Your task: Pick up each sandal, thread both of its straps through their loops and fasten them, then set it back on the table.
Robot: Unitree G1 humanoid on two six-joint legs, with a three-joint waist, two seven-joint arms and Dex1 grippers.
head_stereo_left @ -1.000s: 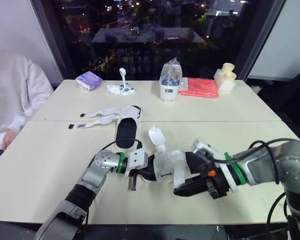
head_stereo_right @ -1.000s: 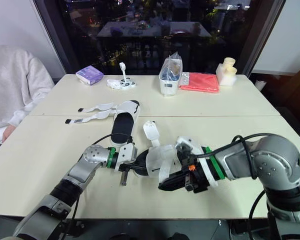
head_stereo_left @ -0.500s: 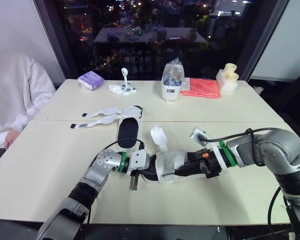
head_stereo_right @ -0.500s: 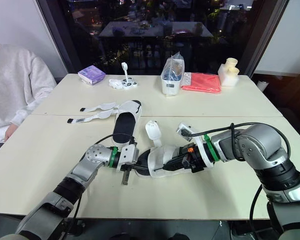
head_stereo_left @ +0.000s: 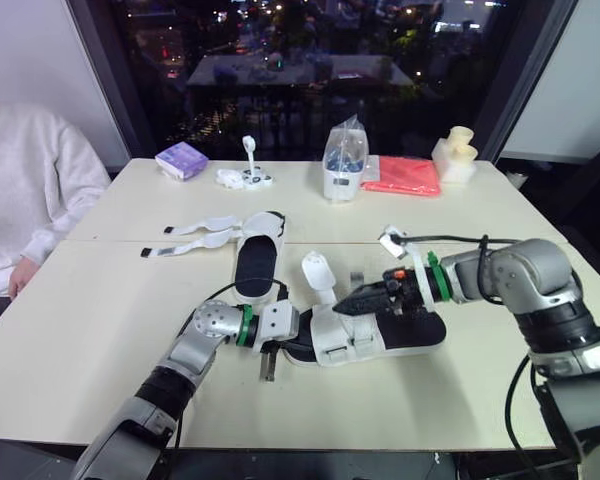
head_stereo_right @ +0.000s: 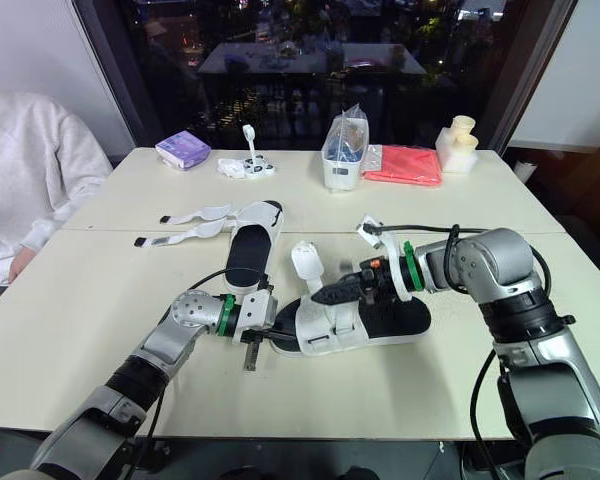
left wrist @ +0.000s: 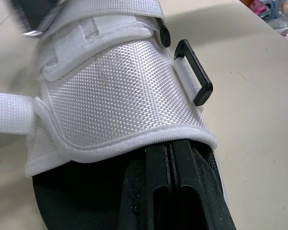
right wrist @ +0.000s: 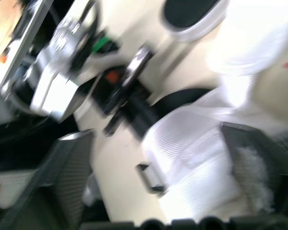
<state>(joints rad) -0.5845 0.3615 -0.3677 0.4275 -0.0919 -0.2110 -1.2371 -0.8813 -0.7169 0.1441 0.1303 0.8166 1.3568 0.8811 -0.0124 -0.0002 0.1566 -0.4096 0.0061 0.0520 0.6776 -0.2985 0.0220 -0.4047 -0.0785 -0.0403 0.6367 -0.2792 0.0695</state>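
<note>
Two pale tables (head_stereo_left: pixel 90 320) stand pushed together, a seam running across between them, in front of a dark window (head_stereo_left: pixel 300 60) with night lights in it. A person in a white sleeve (head_stereo_left: pixel 35 190) sits at the left edge.

Along the far side lie a purple box (head_stereo_left: pixel 181 159), some small white bits (head_stereo_left: pixel 245 176), a red cloth (head_stereo_left: pixel 410 175) and pale stacked blocks (head_stereo_left: pixel 453 152). Between the bits and the cloth stands a clear plastic tub (head_stereo_left: pixel 342 168) with a bag in it holding something blue; what exactly it is cannot be told.

The far sandal (head_stereo_left: pixel 255 262) lies across the seam, its two straps (head_stereo_left: pixel 195 236) undone and spread flat to the left.

The near sandal (head_stereo_left: pixel 385 335) lies sole down on the near table. Its white woven upper (left wrist: pixel 120 96) carries a black loop (left wrist: pixel 194 72), and one white strap end (head_stereo_left: pixel 315 272) sticks up beside it.

The left gripper (head_stereo_left: pixel 285 340) is at the sandal's left end, its fingers (left wrist: pixel 182 191) pressed together, their tips tucked under the white upper; whether they pinch anything cannot be told.

The right gripper (head_stereo_left: pixel 355 303) hangs just over the white upper, fingers (right wrist: pixel 62 177) spread wide, holding nothing
</note>
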